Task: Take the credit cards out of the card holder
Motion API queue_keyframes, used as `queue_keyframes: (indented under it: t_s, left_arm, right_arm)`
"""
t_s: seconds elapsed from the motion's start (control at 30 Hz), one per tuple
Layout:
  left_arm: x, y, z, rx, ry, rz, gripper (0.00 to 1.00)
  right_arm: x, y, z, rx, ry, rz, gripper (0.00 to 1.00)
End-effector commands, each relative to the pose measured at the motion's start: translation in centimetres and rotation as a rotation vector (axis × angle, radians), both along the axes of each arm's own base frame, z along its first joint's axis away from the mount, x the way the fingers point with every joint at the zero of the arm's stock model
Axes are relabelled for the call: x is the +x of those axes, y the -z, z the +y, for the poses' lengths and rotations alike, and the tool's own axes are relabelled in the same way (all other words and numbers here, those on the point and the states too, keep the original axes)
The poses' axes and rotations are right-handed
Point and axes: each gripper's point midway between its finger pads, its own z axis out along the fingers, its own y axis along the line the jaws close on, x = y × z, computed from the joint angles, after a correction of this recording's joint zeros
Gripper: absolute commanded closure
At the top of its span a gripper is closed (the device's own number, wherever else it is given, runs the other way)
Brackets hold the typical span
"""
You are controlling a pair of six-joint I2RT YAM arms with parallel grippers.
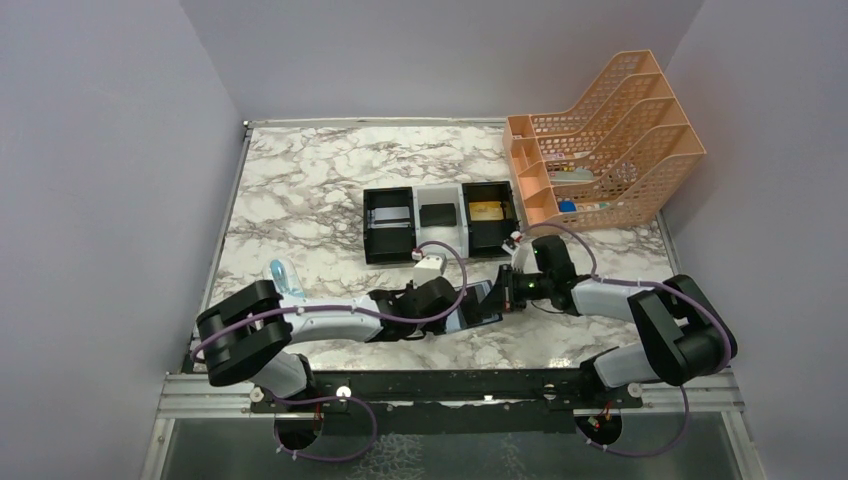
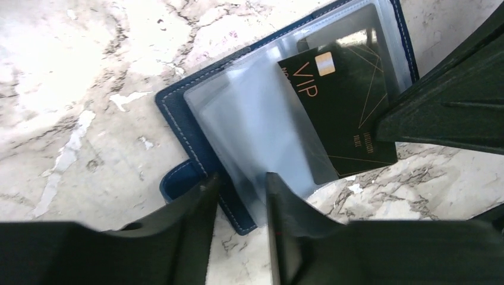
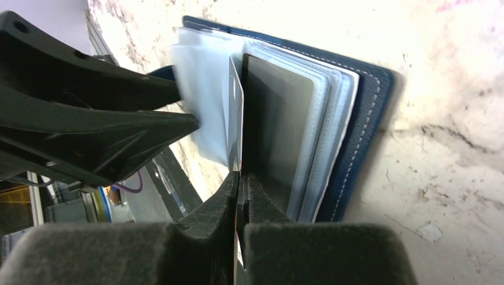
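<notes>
The navy card holder [image 2: 178, 104] lies open on the marble near the front of the table [image 1: 484, 304], with its clear pockets fanned up. A black "VIP" credit card [image 2: 347, 110] sticks partway out of a pocket. My right gripper [image 3: 241, 175] is shut on this card's edge [image 3: 235, 113], beside the holder's navy cover [image 3: 371, 113]. One of its fingers [image 2: 443, 110] shows in the left wrist view. My left gripper [image 2: 241, 181] is opening by a clear pocket page at the holder's near corner. A gold card [image 1: 486, 211] and a black card [image 1: 438, 213] lie in the trays.
Three box trays stand in a row mid-table: black [image 1: 389, 238], pale [image 1: 440, 232] and black [image 1: 490, 235]. A peach mesh file rack [image 1: 610, 150] stands at the back right. A small pale blue object [image 1: 285, 275] lies left of the arms. Both arms [image 1: 330, 322] meet over the holder.
</notes>
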Motion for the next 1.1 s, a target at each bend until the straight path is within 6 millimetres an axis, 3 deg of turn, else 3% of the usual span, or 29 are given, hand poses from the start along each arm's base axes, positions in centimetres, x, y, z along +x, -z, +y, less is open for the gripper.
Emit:
queue_keyframes:
  t_s: [0.0, 0.1, 0.2, 0.37, 0.5, 0.7, 0.87, 1.07]
  left_arm:
    - [0.4, -3.0, 0.7, 0.009, 0.007, -0.044, 0.56]
    - [0.6, -5.4, -1.0, -0.078, 0.017, -0.068, 0.48]
    - [0.2, -6.7, -2.9, -0.161, 0.056, -0.074, 0.48]
    - [-0.3, -5.2, -4.7, -0.221, 0.089, -0.051, 0.51]
    - [-0.1, -2.2, -4.1, -0.165, 0.048, -0.023, 0.64]
    - [-0.2, 1.6, -1.2, -0.017, -0.016, 0.006, 0.77]
    - [-0.6, 3.5, 0.1, 0.053, -0.025, 0.028, 0.85]
    - [-0.8, 4.2, 1.2, 0.105, -0.027, 0.036, 0.89]
  right_arm:
    - [-0.7, 0.5, -0.1, 0.021, 0.022, 0.041, 0.99]
    - [-0.5, 0.5, 0.1, 0.039, 0.052, 0.052, 0.99]
    - [-0.2, 0.4, 0.1, 0.046, 0.076, 0.056, 0.99]
    - [-0.1, 0.8, -0.1, 0.032, 0.093, 0.061, 0.99]
    - [-0.3, 0.9, 0.0, 0.038, 0.092, 0.065, 0.99]
    - [-0.4, 0.7, 0.1, 0.049, 0.082, 0.057, 0.96]
    - [-0.4, 0.2, 0.5, 0.079, 0.059, 0.053, 0.88]
    - [0.2, -0.5, 1.2, 0.119, 0.026, 0.034, 0.80]
